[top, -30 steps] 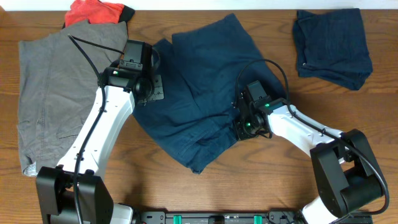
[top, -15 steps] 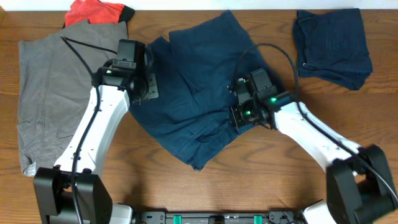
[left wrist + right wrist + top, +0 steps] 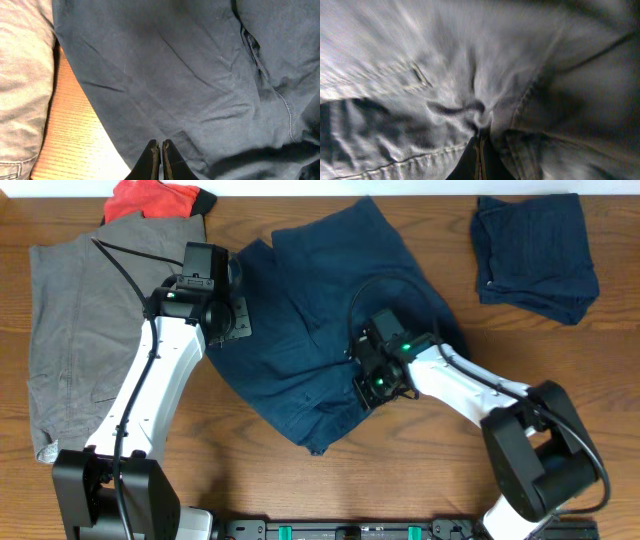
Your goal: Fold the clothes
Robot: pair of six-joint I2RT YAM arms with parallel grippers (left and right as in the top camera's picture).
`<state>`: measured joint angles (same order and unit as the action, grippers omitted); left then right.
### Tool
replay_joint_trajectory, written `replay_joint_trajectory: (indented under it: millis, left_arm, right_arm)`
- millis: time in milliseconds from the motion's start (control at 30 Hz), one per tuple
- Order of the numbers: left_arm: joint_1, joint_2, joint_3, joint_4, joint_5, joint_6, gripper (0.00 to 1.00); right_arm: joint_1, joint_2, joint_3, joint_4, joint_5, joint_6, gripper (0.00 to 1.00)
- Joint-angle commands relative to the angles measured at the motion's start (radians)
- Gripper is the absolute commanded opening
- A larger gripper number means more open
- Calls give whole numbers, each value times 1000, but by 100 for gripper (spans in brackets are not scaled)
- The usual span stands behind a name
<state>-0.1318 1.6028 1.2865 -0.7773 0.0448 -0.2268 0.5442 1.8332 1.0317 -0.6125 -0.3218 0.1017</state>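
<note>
Both grippers clenched over the spread navy shorts

The left gripper (image 3: 160, 156) has its fingers pressed together in the air above the left edge of the navy shorts (image 3: 320, 300), where the cloth meets the bare wooden surface (image 3: 75, 145). No fabric is caught between the fingers. The grey shorts (image 3: 80, 330) lie flat just to that gripper's left, and the red-orange garment (image 3: 150, 198) lies beyond them at the far edge. The right gripper (image 3: 480, 144) is closed on a puckered fold of the navy shorts beside a stitched seam. Creases run out from its tips, though its wrist view is blurred. The shorts lie crumpled under and between the two grippers. A second, folded navy garment (image 3: 535, 255) lies well apart, beyond and to the right of the right gripper.
</note>
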Motion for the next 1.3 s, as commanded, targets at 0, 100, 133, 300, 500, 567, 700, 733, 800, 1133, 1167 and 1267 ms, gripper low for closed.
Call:
replay_joint_trajectory:
  millis: [0,100,133,300,500,567,700,733,800,1133,1167,1267]
  left_arm:
    - [5,8,8,0,-12,34,7]
    - [5,11,7,0,-12,36,7]
    - [5,11,7,0,-12,36,7]
    - [5,18,6,0,-12,36,7]
    - [5,47,5,0,-12,44,7]
    - [5,59,5,0,-12,44,7]
    - [5,80,5,1,-12,44,7]
    - [5,85,5,1,-12,44,7]
    - [5,93,5,1,-12,44,7]
    - [5,109,5,7,-12,67,7]
    - [5,109,5,8,-12,67,7]
    - [5,109,4,16,-11,67,7]
  right_arm:
    - [5,8,-7,-15,38,-21,1]
    - [-13,4,-5,-20,68,-19,1]
    - [-19,2,-2,-20,72,-17,1]
    - [-74,-41,61,-51,72,-18,4]
    - [-129,-65,118,-51,136,-48,29]
    - [-140,-55,118,-40,143,-51,35]
    - [-155,-24,118,-16,162,-51,42]
    - [-157,-14,118,-10,173,-51,43]
    - [-160,5,118,0,193,-50,45]
    - [-250,89,118,84,236,-47,45]
    - [-263,101,118,103,240,-47,45]
    - [-302,140,118,186,243,-44,45]
